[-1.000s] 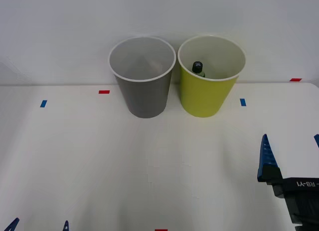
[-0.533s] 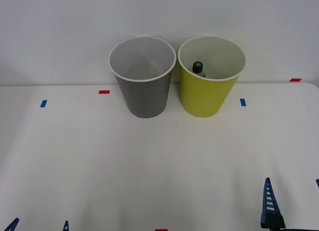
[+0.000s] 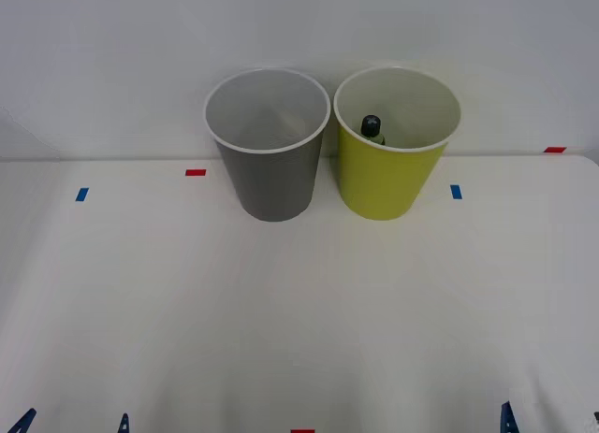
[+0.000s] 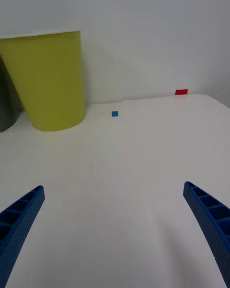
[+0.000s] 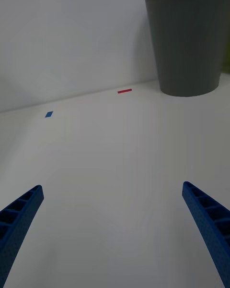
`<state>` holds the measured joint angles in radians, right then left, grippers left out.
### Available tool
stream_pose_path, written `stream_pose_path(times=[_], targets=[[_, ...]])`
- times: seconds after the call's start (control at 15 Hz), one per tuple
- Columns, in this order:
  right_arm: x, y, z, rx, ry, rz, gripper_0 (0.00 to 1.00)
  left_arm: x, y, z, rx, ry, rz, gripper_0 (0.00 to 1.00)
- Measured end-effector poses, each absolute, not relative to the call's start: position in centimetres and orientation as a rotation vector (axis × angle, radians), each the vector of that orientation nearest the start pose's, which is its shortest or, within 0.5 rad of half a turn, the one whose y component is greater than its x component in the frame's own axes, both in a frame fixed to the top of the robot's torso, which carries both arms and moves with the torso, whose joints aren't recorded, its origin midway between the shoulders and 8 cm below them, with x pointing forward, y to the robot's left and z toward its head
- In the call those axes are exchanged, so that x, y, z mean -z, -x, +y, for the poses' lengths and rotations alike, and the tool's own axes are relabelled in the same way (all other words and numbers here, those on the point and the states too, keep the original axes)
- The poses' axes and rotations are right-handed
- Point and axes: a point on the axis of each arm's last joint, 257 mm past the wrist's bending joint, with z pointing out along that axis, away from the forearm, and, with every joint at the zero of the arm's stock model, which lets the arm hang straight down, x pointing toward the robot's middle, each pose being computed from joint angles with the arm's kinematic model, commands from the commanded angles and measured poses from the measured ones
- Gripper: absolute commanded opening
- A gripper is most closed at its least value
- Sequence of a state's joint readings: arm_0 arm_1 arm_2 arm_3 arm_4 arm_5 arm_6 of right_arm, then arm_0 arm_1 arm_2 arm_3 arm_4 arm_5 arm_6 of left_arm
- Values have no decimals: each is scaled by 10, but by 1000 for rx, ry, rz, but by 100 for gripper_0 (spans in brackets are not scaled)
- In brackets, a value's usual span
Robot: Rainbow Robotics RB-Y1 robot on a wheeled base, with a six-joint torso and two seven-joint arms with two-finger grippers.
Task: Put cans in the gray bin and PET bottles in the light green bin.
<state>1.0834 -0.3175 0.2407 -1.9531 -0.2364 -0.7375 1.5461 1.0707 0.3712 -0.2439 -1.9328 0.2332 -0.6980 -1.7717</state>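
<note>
A: Where are the bins placed?

B: The gray bin and the green bin are set upright side by side at the far edge of the table, against the wall, gray on the robot's left, green on its right. Their rims nearly touch. In the left wrist view the gray bin is seen from the side, and in the right wrist view the green bin likewise.

A: And the bottle?

B: The bottle is found inside the green bin; its black cap and a sliver of green label are seen above the near rim, leaning towards the bin's near wall. What lies in the gray bin cannot be told.

A: How is the left gripper held?

B: The left gripper is kept low at the near left corner of the table, only its two blue fingertips being seen in the front view. In its wrist view the fingers are spread wide, with nothing between them, and are aimed across the table towards the gray bin.

A: The right one?

B: The right gripper is held low at the near right edge. Its fingers are also parted wide and empty, directed over bare table, the green bin well ahead. Small blue and red tape marks are stuck on the table.
</note>
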Motion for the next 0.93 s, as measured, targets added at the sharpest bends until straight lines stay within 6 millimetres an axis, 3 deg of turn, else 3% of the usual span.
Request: stream_pose_path(times=[0.93], targets=[[261,-190,-262,-49,-49,1573,100,274,-199,283,-148,-122,1606,100]])
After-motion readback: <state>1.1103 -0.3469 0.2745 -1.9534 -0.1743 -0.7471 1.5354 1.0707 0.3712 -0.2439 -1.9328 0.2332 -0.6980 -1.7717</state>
